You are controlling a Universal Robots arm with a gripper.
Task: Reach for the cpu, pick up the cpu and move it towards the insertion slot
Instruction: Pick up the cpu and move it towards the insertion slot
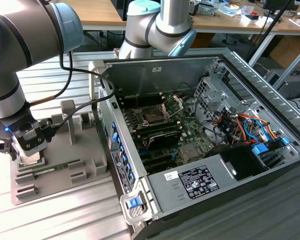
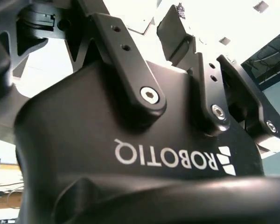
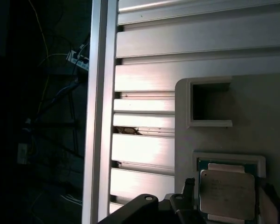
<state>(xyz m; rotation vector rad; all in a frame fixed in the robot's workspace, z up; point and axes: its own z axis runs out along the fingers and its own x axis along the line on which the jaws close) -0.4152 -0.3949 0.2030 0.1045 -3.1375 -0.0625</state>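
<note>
Showing the gripper (image 1: 31, 151) low over a grey holder tray (image 1: 85, 150) on the ribbed metal surface (image 1: 65, 220), at the exterior view's left. Directly beneath it, the chip (image 3: 226, 195), lying flat and silver side up in a raised-rim square pocket of the tray. In the first wrist view, jaws set one to each side of the chip, close to its edges; clenched or released, cannot tell. Near the chip, a smaller square pocket (image 3: 210, 105) in the same tray. In the exterior view, a thin green memory stick (image 1: 57, 167) standing on edge in the tray's slotted holders, near the chip but apart from it. Farther along the tray, an upright grey post (image 1: 67, 111).

To the exterior view's right of the tray, an open computer case (image 1: 155, 67), its near side wall (image 1: 117, 150) with blue tabs standing between tray and board. Well apart from the chip, inside the case, the socket (image 1: 152, 116), dark and square, its metal frame (image 1: 173, 104) tilted up and open. Near the socket: long black memory slots (image 1: 162, 134), a labelled power supply box (image 1: 200, 181), and a bundle of orange and blue cables (image 1: 245, 124). Behind the case, another section of the arm (image 1: 160, 25); beside the wrist, a black cable (image 1: 66, 75) looping down.
</note>
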